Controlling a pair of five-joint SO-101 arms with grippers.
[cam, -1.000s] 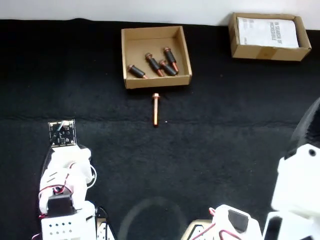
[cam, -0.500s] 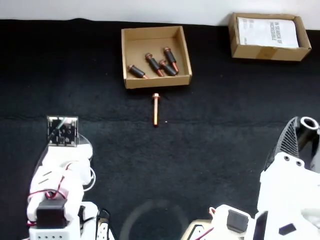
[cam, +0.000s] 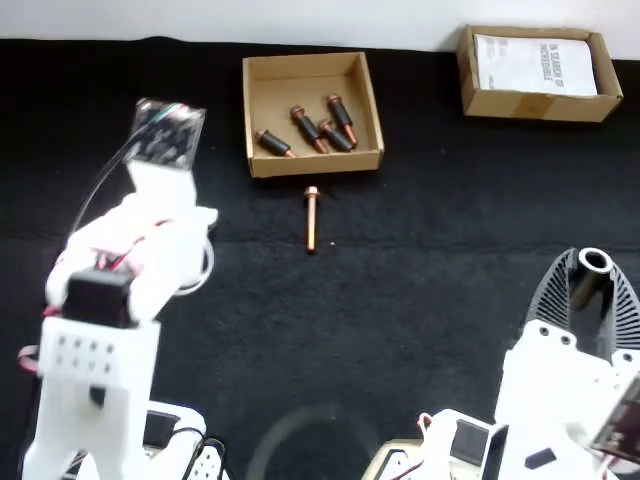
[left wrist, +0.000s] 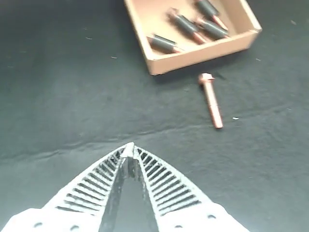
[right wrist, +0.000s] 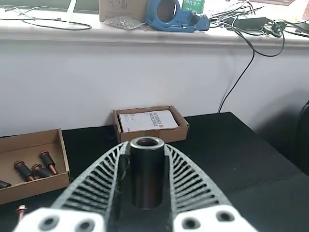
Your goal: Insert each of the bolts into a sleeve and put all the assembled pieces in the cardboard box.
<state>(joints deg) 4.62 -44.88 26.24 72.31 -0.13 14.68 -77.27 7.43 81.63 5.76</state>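
Print on the paper sheet in the smaller box is readable.

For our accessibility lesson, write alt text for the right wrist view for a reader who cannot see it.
The right claw grips a black sleeve, its open bore showing. Beyond it on the black table sit a cardboard box holding assembled pieces and a second box holding a printed sheet.

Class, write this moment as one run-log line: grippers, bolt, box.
left gripper: shut, empty | right gripper: shut on sleeve | bolt: loose, just outside cardboard box | assembled pieces: four in box
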